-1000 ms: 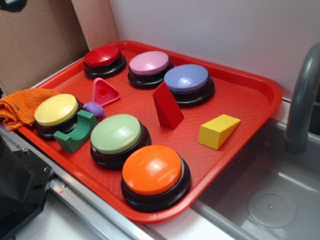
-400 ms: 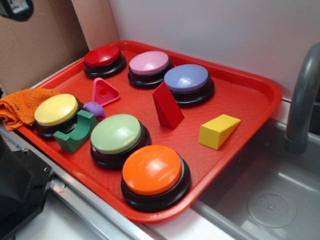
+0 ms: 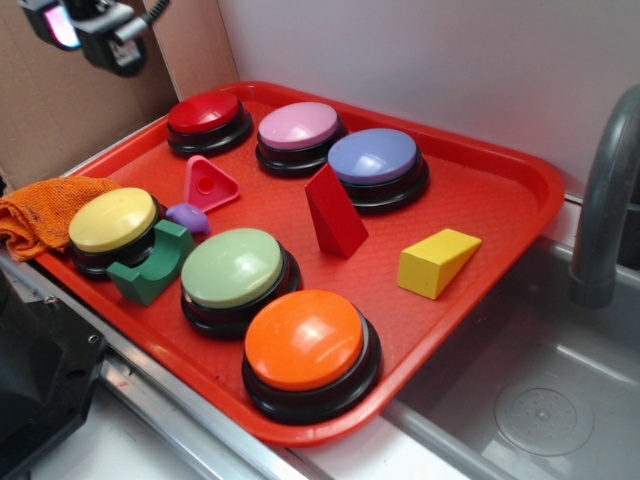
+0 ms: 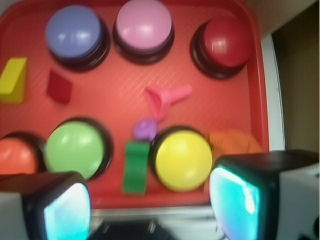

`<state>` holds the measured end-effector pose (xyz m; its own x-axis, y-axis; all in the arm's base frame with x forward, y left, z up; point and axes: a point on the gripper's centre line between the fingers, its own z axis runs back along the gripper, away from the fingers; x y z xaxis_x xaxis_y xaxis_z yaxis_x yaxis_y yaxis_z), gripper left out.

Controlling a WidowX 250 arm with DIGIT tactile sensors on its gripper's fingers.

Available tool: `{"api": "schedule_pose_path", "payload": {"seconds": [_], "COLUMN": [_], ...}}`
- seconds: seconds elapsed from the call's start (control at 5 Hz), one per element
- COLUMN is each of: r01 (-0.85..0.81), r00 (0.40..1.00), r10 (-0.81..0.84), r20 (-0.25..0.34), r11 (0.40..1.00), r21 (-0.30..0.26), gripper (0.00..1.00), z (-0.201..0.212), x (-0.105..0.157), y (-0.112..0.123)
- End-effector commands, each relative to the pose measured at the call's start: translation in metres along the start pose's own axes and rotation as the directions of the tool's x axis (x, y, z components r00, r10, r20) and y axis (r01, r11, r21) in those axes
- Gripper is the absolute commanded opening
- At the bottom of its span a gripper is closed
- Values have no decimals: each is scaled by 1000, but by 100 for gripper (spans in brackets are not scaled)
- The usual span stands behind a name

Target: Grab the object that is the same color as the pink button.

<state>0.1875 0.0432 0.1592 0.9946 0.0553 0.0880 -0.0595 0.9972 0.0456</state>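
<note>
step: approaching, nothing grasped | gripper [image 3: 95, 30] hovering high over tray's [image 3: 520, 190] far-left corner, fingers [image 4: 65, 207] spread open, empty | pink triangle [image 3: 208, 183] lying on tray between red button [image 3: 208, 118] and yellow button [image 3: 112, 222], near pink button [image 3: 298, 128], purple blob [image 3: 187, 217] just beside | next: likely centering over triangle, descending, closing clear of blob

A big red tray [image 3: 500, 170] holds round buttons: red [image 3: 207, 112], blue [image 3: 373, 156], yellow [image 3: 112, 219], green [image 3: 232, 267] and orange [image 3: 305, 340]. A tall red wedge [image 3: 333, 210] stands near the blue one. A yellow wedge [image 3: 435, 262] lies apart. An orange cloth [image 3: 40, 212] lies over the tray's edge.
</note>
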Motion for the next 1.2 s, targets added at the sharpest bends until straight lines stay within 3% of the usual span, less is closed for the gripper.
{"api": "schedule_pose_path", "payload": {"seconds": [0.0, 0.6, 1.0], "r01": [-104, -59, -78], "r00": [994, 998, 996], "r10": [100, 59, 80], "r20": [47, -4, -29], "r11": [991, 998, 995], "r21": [79, 36, 57], "gripper": [100, 100, 97], "z": [-51, -108, -132], "x": [34, 41, 41], "y": [21, 12, 10]}}
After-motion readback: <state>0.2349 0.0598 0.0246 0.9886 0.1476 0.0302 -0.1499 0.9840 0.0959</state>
